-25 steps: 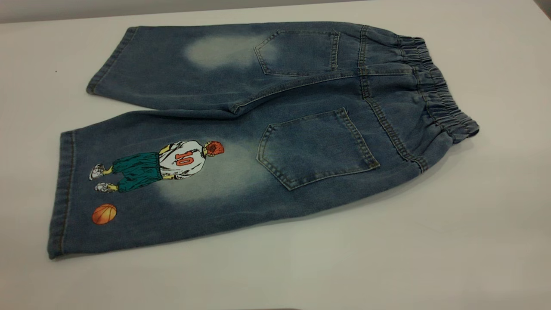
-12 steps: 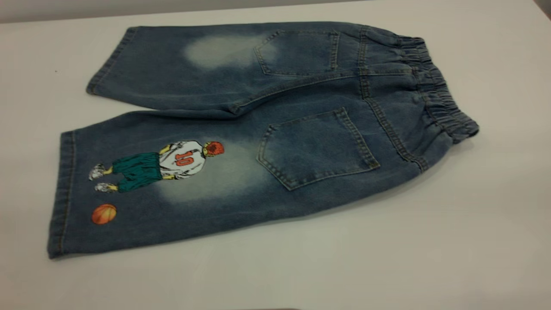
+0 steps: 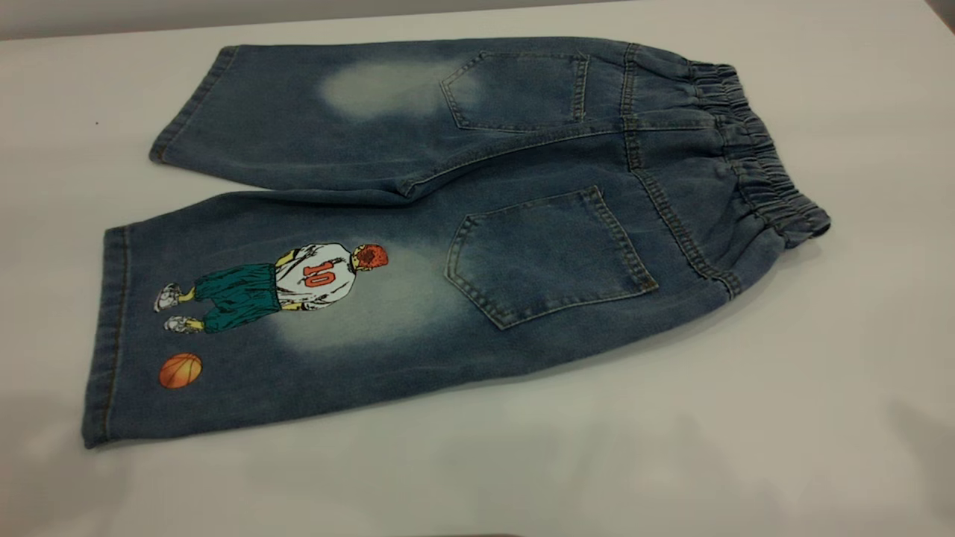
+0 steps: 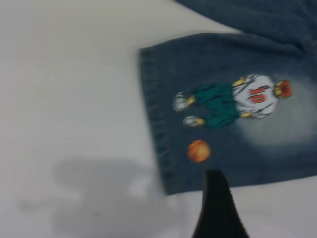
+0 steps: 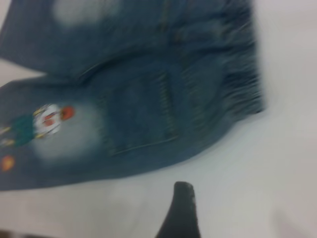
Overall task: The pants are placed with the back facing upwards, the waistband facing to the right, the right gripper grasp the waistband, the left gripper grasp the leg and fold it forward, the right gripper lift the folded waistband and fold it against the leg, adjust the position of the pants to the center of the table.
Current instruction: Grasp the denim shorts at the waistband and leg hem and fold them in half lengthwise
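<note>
While the pants [image 3: 440, 224] lie just as they did a second ago in the exterior view, flat and back up on the table [image 3: 821, 418], soft grey shadows now fall on the near tabletop at the lower left and lower right corners, where the surface was evenly lit half a second ago. I judge that both arms are coming in over the near edge, so the first grasps are about to start and no fold has begun. The waistband [image 3: 753, 149] points right, the printed leg [image 3: 246, 321] lies nearest the camera at left, and the plain leg lies behind it. Neither arm shows in this view, and the far right corner of the table is cut off.

From the left wrist view, the left gripper [image 4: 216, 206] shows only as one dark tapered finger hovering near the hem corner of the printed leg, just below the orange basketball [image 4: 198, 150]. Its other finger is out of frame, so I cannot tell whether it is spread or closed; a shadow lies on the table beside the hem.

From the right wrist view, motion smears everything. The right gripper [image 5: 181, 210] appears as a single dark finger over bare table, clear of the cloth, with the waistband's gathered edge and one back pocket [image 5: 141, 116] beyond it. Whether that claw is spread or closed is likewise impossible to make out.
</note>
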